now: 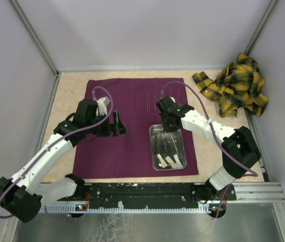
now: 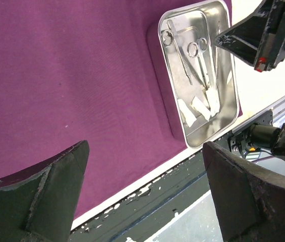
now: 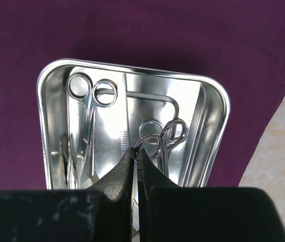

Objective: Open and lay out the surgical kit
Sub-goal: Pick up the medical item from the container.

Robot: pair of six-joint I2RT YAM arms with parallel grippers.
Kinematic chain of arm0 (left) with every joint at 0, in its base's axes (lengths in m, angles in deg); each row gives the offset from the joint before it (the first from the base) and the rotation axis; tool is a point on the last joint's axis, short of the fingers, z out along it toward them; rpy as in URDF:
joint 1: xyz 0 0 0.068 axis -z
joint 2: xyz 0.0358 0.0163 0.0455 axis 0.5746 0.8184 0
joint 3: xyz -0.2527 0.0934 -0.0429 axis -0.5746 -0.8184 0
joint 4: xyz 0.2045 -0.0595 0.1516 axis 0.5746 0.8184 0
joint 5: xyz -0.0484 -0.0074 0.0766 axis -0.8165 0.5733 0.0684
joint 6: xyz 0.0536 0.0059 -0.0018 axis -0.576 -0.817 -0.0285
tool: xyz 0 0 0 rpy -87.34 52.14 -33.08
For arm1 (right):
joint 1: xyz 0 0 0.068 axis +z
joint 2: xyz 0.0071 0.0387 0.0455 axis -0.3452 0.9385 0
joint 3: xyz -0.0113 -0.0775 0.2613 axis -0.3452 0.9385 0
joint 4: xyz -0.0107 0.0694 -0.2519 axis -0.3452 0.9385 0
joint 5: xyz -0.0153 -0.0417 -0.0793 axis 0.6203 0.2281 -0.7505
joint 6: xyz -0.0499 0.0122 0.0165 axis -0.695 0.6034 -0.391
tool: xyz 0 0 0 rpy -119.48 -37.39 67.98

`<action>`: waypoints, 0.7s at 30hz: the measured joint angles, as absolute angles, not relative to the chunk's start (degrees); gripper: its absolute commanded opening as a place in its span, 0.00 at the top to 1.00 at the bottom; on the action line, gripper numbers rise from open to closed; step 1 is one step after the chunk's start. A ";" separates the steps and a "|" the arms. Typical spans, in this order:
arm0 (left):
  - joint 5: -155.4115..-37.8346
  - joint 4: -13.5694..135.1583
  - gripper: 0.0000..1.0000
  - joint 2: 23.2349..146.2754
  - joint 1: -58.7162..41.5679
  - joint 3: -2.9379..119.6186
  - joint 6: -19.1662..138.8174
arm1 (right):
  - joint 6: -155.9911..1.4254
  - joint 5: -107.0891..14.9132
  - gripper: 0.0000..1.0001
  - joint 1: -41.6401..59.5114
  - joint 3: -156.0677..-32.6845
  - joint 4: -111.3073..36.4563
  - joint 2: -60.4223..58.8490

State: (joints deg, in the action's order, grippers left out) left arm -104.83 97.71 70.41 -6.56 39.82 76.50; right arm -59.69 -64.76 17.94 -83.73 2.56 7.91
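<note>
The dark purple cloth wrap (image 1: 127,146) lies spread flat on the table. The shiny steel tray (image 1: 182,157) sits on its right half and holds scissors, forceps and small white pieces (image 1: 168,161). A few thin instruments (image 1: 157,97) lie on the cloth's far edge. My right gripper (image 3: 137,153) is over the tray's far end, shut on the ring handle of a pair of scissors (image 3: 175,132). A second pair (image 3: 89,101) lies at the tray's left. My left gripper (image 2: 146,146) is open and empty above the cloth's left half (image 1: 118,126).
A crumpled yellow plaid cloth (image 1: 235,85) lies at the back right corner. Grey walls enclose the table on three sides. The metal rail (image 1: 157,194) with the arm bases runs along the near edge. In the left wrist view the tray (image 2: 232,96) lies near that edge.
</note>
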 measured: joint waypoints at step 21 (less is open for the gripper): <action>-100.77 102.86 0.00 68.64 -6.56 45.37 76.47 | -60.46 -59.51 1.00 15.93 -88.30 4.68 2.69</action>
